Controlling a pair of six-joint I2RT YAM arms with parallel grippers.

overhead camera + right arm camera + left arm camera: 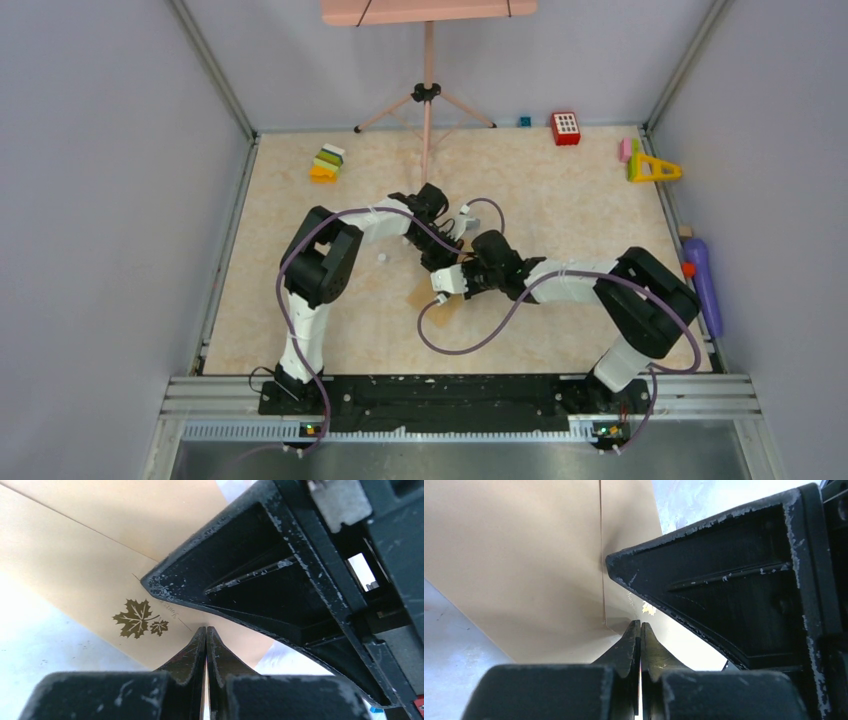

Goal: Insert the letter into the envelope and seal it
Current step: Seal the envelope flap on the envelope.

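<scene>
The brown kraft envelope (424,298) lies mid-table, mostly hidden under both grippers. In the left wrist view the envelope (524,565) fills the upper left, with a vertical crease. My left gripper (640,625) is shut, its tips touching the envelope near its lower edge. In the right wrist view the envelope (75,575) shows a gold maple-leaf mark (136,618) and a flap seam. My right gripper (206,629) is shut, its tips resting on the envelope's face at the seam. From above, the left gripper (441,262) and right gripper (447,288) meet tip to tip. The letter is out of view.
At the back stand a pink tripod (427,95), stacked coloured blocks (327,163), a red block (565,128) and a yellow triangle (655,168). A purple object (700,280) lies at the right edge. Grey walls close in the table.
</scene>
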